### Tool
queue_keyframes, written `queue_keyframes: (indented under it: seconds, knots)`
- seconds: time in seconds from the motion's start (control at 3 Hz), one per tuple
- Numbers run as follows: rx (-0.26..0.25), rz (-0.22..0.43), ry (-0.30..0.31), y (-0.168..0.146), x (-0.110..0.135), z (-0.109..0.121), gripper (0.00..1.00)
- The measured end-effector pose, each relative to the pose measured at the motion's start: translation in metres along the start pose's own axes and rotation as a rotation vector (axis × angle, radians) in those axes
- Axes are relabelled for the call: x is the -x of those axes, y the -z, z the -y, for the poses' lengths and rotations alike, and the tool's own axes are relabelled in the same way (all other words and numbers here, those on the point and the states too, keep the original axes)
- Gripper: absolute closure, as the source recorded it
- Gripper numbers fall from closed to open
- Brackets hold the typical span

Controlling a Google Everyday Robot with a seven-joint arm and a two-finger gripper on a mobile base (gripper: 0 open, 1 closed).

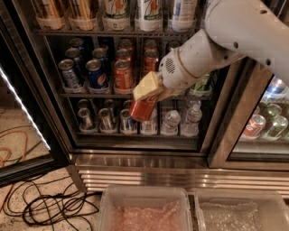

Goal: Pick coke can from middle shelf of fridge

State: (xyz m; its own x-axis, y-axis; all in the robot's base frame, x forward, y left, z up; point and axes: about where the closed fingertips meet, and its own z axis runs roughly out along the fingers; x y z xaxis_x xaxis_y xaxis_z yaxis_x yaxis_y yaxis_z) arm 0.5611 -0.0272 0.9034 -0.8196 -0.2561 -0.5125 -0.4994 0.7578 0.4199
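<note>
My gripper [145,96] is shut on the coke can [142,109], a red can with white script. I hold it tilted, in front of the open fridge [135,158] and just below the level of the middle shelf [90,94]. A pale yellow finger pad [146,85] presses on the can's upper side; the other finger is hidden behind it. The white arm [235,31] reaches in from the upper right. On the middle shelf stand an orange-red can [123,74], blue cans [96,72] and more red cans [150,58] further back.
The bottom rack holds silver cans [106,119] and water bottles [171,122]; the top rack holds tall cans [116,13]. The open glass door [22,113] is at left. Cables [54,207] lie on the floor. Two clear bins [144,212] sit below. A second cooler [266,122] is at right.
</note>
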Motion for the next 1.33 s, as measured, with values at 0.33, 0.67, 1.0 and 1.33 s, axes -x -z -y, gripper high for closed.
queue_keyframes:
  seconds: [0.33,0.67,1.0,1.33]
  knots:
    - [0.121,-0.127,-0.021,-0.01,-0.046,-0.043,1.0]
    - [0.219,-0.247,-0.062,-0.013,-0.086,-0.074,1.0]
    - [0.311,-0.396,-0.141,-0.008,-0.132,-0.1,1.0]
    - [0.34,-0.442,-0.171,-0.004,-0.145,-0.107,1.0]
